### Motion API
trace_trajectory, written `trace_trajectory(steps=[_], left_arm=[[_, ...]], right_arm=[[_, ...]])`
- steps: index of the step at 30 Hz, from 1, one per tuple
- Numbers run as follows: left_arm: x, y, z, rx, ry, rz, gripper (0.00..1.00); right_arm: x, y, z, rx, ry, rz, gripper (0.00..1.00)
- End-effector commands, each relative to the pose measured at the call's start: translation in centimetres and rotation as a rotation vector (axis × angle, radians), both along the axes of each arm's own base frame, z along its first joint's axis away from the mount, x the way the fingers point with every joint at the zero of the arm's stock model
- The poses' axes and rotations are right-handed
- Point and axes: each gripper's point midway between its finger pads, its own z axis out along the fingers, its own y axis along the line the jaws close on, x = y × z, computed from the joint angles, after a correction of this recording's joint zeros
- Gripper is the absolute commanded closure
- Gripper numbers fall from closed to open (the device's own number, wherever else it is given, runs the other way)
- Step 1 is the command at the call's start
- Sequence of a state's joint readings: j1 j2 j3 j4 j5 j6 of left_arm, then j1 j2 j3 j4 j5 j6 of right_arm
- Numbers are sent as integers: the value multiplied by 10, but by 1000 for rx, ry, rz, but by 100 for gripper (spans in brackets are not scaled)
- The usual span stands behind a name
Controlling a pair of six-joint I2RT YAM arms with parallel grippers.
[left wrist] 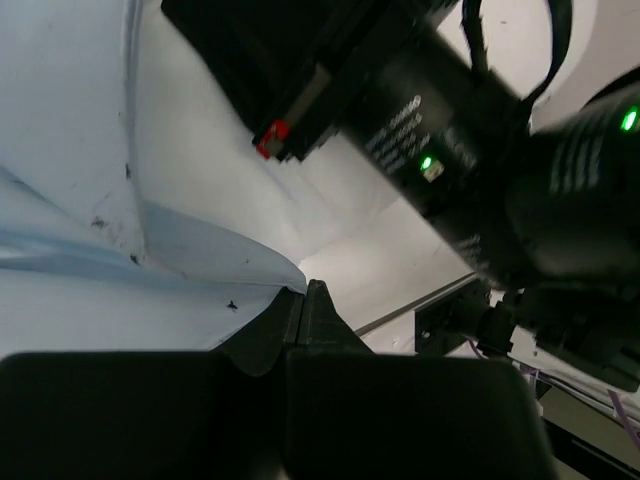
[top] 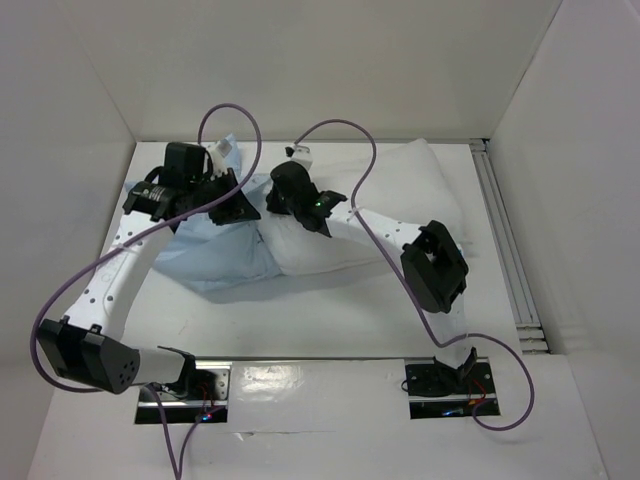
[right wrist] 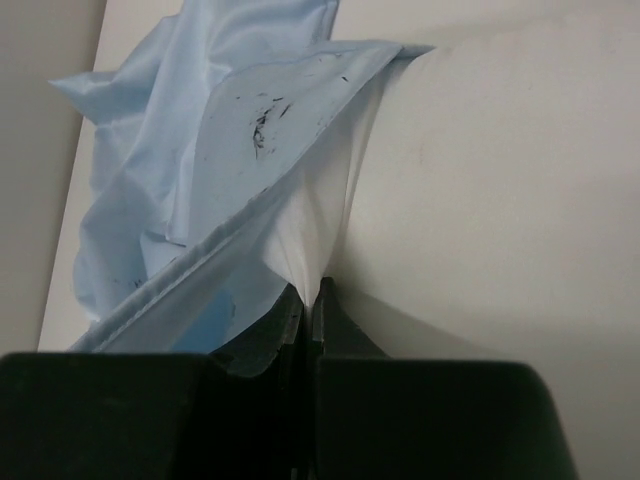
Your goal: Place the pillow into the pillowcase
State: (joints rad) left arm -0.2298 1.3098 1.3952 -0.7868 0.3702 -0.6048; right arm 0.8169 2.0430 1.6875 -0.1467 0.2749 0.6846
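The white pillow (top: 400, 195) lies at the back right of the table. The light-blue pillowcase (top: 215, 255) lies crumpled to its left, overlapping the pillow's left end. My left gripper (top: 248, 212) and right gripper (top: 272, 205) meet where the two overlap. In the left wrist view my left gripper (left wrist: 300, 298) is shut on the speckled pillowcase edge (left wrist: 150, 270). In the right wrist view my right gripper (right wrist: 312, 296) is shut on the white fabric of the pillow (right wrist: 200, 190), with the pillow's plain surface (right wrist: 500, 200) right beside it.
White walls enclose the table on the left, back and right. A metal rail (top: 505, 250) runs along the right side. Purple cables (top: 235, 115) loop above both arms. The right arm's elbow (top: 435, 265) hangs over the pillow's near right part.
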Motion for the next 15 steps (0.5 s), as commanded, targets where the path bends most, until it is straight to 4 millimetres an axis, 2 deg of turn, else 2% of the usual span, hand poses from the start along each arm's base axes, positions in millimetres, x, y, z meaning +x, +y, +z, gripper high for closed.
trace_trajectory(steps=[1,2,4,5,6,7,8,9,10,11,12,13,14,15], left_arm=[[10,-10,33,-56,-87,-36,100],[8,-11,30,-61,-76,-44,100],[6,-14,17,-72,-44,-48,100],[2,-17,10,-87,-23,-68,100],[0,-16,-5,-78,19,-67,100],[2,-16,-10,-67,23,-77,99],[0,-8,-10,-34,29,-67,90],[3,-6,-11,-13,34,-65,78],[6,0,-6,2,18,-51,55],[8,4,-1,27,-2,-42,43],[15,12,13,30,-37,-11,23],[20,14,19,41,-59,-8,17],[25,20,27,45,-82,17,15],[34,28,37,48,-110,46,15]], right_arm=[[-22,5,5,17,-11,-30,100],[-26,11,-10,-3,5,-18,100],[-32,23,-23,17,31,40,100],[-37,28,-27,43,43,68,100],[-38,26,-26,83,28,87,100],[-42,27,-22,107,21,110,100],[-48,26,-19,118,12,136,100],[-51,23,-2,143,-12,137,98],[-56,16,-7,121,-11,144,94],[-60,11,-2,110,-27,153,83],[-66,2,9,111,-45,160,75],[-69,-2,18,110,-65,167,64],[-71,-5,25,99,-78,175,43],[-76,-14,35,75,-94,188,35]])
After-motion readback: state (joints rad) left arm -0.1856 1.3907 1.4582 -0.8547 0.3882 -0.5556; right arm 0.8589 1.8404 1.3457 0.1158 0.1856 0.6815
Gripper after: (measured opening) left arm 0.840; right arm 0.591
